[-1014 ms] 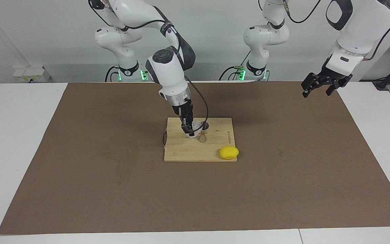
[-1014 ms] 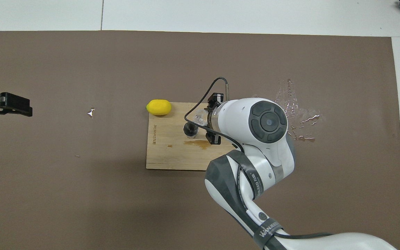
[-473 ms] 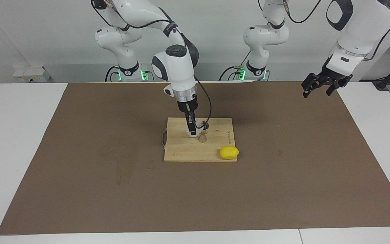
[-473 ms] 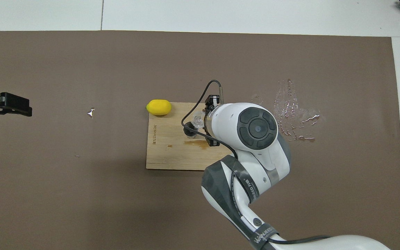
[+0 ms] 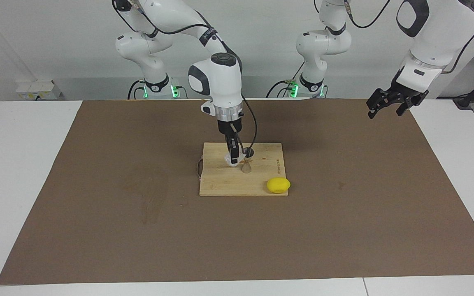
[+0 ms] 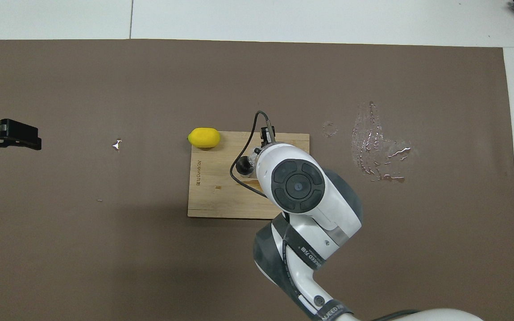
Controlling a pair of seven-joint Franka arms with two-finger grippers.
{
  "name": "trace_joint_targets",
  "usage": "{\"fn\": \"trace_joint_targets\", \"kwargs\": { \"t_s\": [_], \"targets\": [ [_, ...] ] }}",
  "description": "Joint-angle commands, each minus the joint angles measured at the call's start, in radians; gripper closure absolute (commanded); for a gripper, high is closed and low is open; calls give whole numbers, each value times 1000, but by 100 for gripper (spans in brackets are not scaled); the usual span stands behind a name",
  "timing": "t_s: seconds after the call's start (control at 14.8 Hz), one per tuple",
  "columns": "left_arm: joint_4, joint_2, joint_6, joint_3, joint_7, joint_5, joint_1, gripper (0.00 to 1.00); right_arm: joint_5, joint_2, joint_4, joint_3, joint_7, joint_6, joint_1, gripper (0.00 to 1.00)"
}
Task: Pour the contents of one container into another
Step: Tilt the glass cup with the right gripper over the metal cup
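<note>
I see the right gripper [image 5: 233, 159] down over the middle of the wooden cutting board [image 5: 220, 185], pointing down at a slight tilt, and it grips the small clear cup [image 5: 235, 158] just above the board. The silver jigger [image 5: 247, 163] stands upright on the board, right beside the cup on the side toward the left arm's end, its dark mouth [image 6: 242, 166] facing up. A yellow lemon [image 5: 278, 185] lies at the board's corner farthest from the robots, toward the left arm's end. A brown mat [image 5: 97, 230] covers the worktop under the board, with a wet patch [image 6: 377, 149] off the board toward the right arm's end. The left gripper [image 5: 385, 107] waits in the air, well apart from the board, its fingers spread.
</note>
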Motion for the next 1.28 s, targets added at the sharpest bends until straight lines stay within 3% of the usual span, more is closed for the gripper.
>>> {"fn": "trace_joint_targets", "kwargs": {
  "t_s": [0.0,0.68,1.01,1.22],
  "targets": [
    [-26,-17,14,-2,0,12,7,0,-45,-11,3,-4,45,-26,22,94],
    [-29,-19,16,-2,0,12,7,0,-39,-10,12,4,40,-57,-1,93],
    [-29,-19,17,-2,0,12,7,0,110,1,22,4,31,-46,-38,93],
    [-31,-19,17,-2,0,12,11,0,295,4,22,2,-60,-46,-64,94]
  ]
}}
